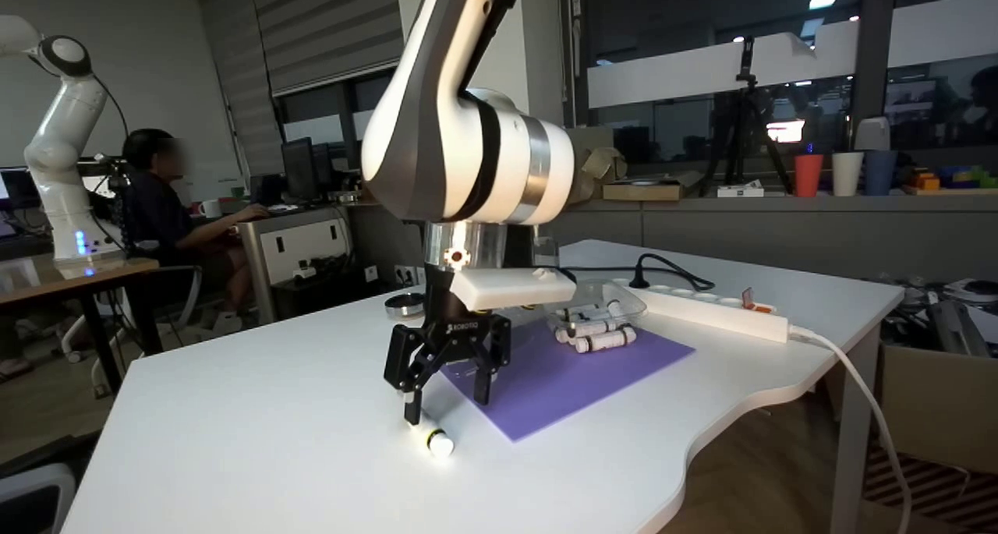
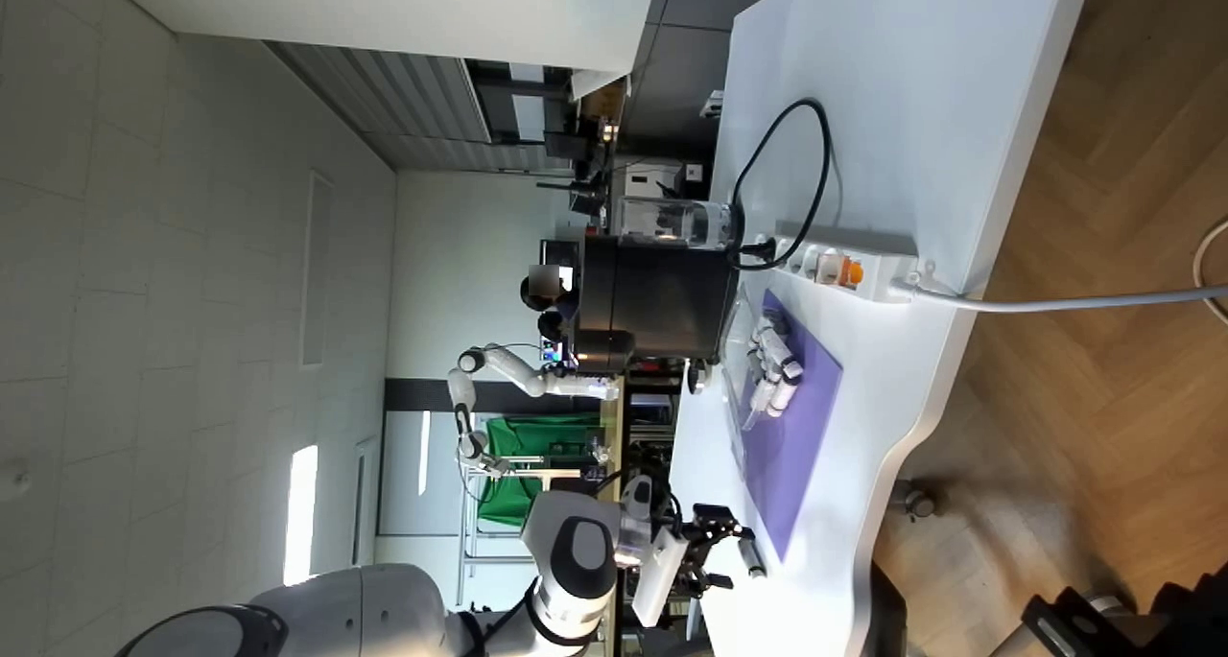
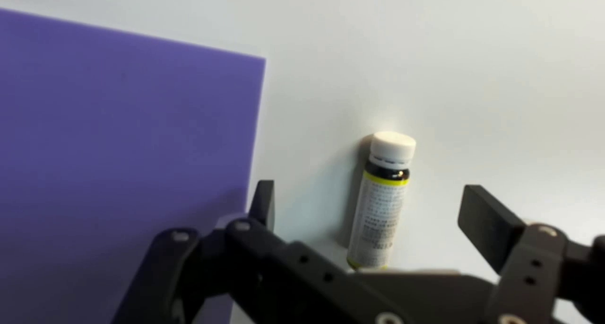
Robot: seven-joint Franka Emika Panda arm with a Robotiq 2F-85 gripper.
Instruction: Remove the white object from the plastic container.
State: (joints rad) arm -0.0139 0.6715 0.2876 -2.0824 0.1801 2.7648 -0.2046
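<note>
A small bottle with a white cap and white label (image 1: 439,441) lies on its side on the white table, off the purple mat. It also shows in an exterior view (image 2: 753,555) and in the wrist view (image 3: 378,215). My gripper (image 1: 447,411) is open and empty, just above this bottle. In the wrist view the fingers (image 3: 368,203) stand on either side of the bottle, apart from it. The low clear plastic container (image 1: 635,303) stands farther back on the mat. Several similar white bottles (image 1: 605,340) lie in and at it; which are inside is hard to tell.
The purple mat (image 1: 569,390) lies beside the gripper; its corner (image 3: 236,68) shows in the wrist view. A long white power strip (image 1: 709,313) with cables lies behind the container. A tall black machine (image 2: 662,297) and a round dark-rimmed item (image 1: 405,305) stand farther back.
</note>
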